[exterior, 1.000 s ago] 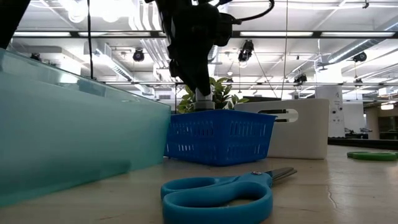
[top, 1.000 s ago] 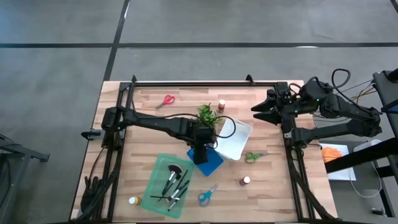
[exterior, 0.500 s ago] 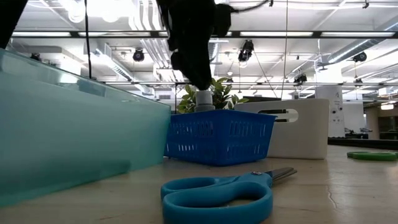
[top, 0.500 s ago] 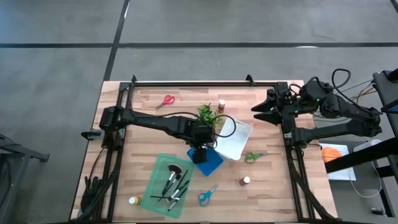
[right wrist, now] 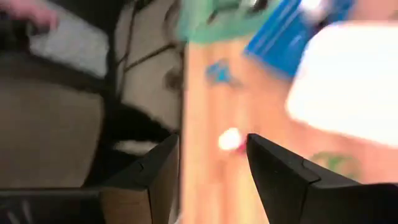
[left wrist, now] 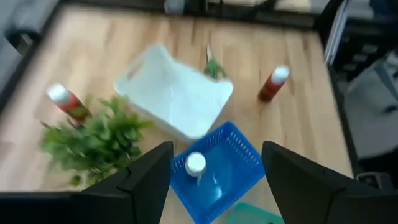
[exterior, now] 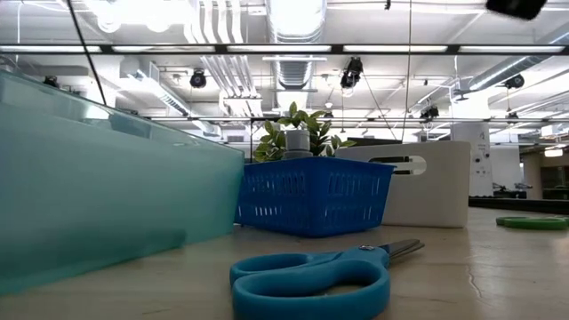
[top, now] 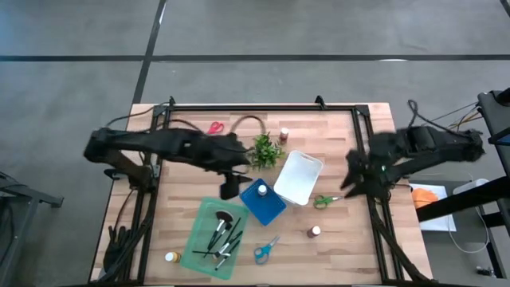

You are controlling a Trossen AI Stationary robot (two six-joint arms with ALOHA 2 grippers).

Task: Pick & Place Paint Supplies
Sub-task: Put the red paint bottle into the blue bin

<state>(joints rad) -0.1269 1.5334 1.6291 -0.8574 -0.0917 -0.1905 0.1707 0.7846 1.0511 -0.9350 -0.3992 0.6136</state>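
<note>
Left gripper [left wrist: 214,180] (open) above white-capped bottle [left wrist: 195,165] in blue basket [left wrist: 219,171]

In the low view the translucent teal plastic tray [exterior: 107,187] runs off the picture's edge, and the blue-handled scissors [exterior: 316,276] are cut at the bottom. The blue mesh plastic basket [exterior: 313,194] hides all but the white cap of the small paint bottle [exterior: 297,140] inside it. The right wrist view is smeared: the white rectangular bin [right wrist: 348,81] shows only as a pale blur.

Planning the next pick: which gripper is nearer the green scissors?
Right. The right gripper hangs just beside the green scissors; the left gripper is beyond the blue basket.
</note>
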